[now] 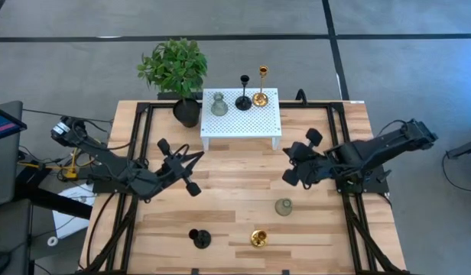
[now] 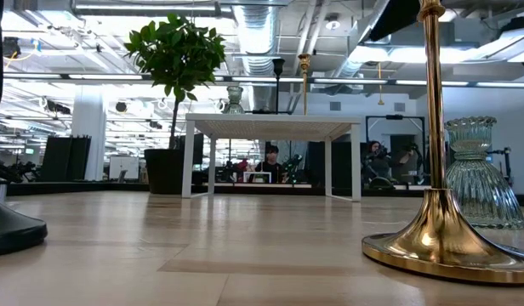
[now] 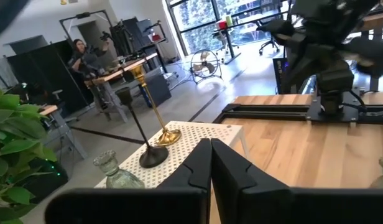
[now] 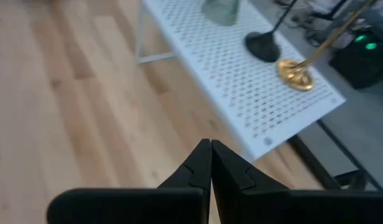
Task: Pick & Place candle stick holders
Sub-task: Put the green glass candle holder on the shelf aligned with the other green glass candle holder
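Three candle stick holders stand on their round bases on the white perforated stand [image 1: 241, 114]: a grey-green one [image 1: 218, 105], a black one [image 1: 243, 99] and a gold one [image 1: 260, 95]. Three more stand on the wooden table near its front edge: grey-green [image 1: 284, 207], black [image 1: 199, 238] and gold [image 1: 258, 238]. My left gripper [image 1: 197, 156] hovers shut and empty over the table, left of the stand's near edge. Right of that edge, my right gripper [image 1: 286, 165] hovers shut and empty, its fingertips [image 4: 210, 144] tipped down toward the stand [image 4: 253, 81].
A black pot with a green plant [image 1: 186, 111] stands at the stand's left end. Black frame rails [image 1: 136, 153] run along the table's left, right and far sides. Bare wood lies between the two grippers and the three holders near the front.
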Available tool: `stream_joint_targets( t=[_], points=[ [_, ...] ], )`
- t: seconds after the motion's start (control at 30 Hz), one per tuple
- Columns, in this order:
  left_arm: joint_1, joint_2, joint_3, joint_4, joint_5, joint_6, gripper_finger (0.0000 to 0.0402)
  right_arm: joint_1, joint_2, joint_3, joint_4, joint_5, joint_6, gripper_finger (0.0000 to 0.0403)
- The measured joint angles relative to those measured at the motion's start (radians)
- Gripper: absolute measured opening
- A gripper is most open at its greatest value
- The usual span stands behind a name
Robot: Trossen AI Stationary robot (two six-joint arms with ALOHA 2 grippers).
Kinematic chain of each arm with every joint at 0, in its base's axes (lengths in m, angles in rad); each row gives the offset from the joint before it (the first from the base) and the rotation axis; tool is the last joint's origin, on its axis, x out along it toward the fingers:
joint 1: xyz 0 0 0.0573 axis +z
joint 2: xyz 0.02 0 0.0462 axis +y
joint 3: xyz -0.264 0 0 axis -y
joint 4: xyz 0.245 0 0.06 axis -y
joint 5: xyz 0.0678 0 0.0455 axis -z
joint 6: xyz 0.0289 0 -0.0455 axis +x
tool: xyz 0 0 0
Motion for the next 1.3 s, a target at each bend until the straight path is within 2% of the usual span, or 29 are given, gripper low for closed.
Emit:
stream_joint_targets(
  t=[0.1,0.17,0.27,0.33,0.43,0.63,0.83,1.1,1.3],
  points=[
    [-0.009,0.0,0.0,0.0,-0.001,0.0,0.0005,-0.042,-0.001,-0.009,0.05,-0.005,-0.035,0.0],
    [-0.015,0.0,0.0,-0.002,-0.001,0.0,0.0005,-0.065,-0.001,-0.021,0.088,-0.046,-0.061,0.0],
    [-0.036,0.0,0.0,-0.004,0.0,0.0,0.0006,-0.081,-0.001,-0.041,0.165,-0.14,-0.087,0.0],
    [-0.051,0.0,0.0,-0.007,0.0,0.0,0.0006,-0.079,-0.001,-0.059,0.214,-0.242,-0.092,0.0],
    [-0.069,0.0,0.0,-0.021,0.0,0.0,0.0006,-0.049,0.0,-0.084,0.252,-0.352,-0.079,0.0],
    [-0.095,0.001,-0.011,-0.019,0.0,0.0,0.0007,0.051,0.005,-0.109,0.2,-0.372,0.09,0.0],
    [-0.096,0.001,-0.022,-0.017,-0.001,-0.001,0.0007,0.168,0.01,-0.111,0.131,-0.517,0.351,0.0],
    [-0.096,0.001,-0.022,-0.018,0.0,0.0,0.0007,0.318,0.011,-0.114,0.074,-0.518,0.565,0.0],
    [-0.096,0.001,-0.022,-0.018,0.0,0.0,0.0007,0.407,0.014,-0.2,0.079,-0.515,0.736,0.0]
  ],
)
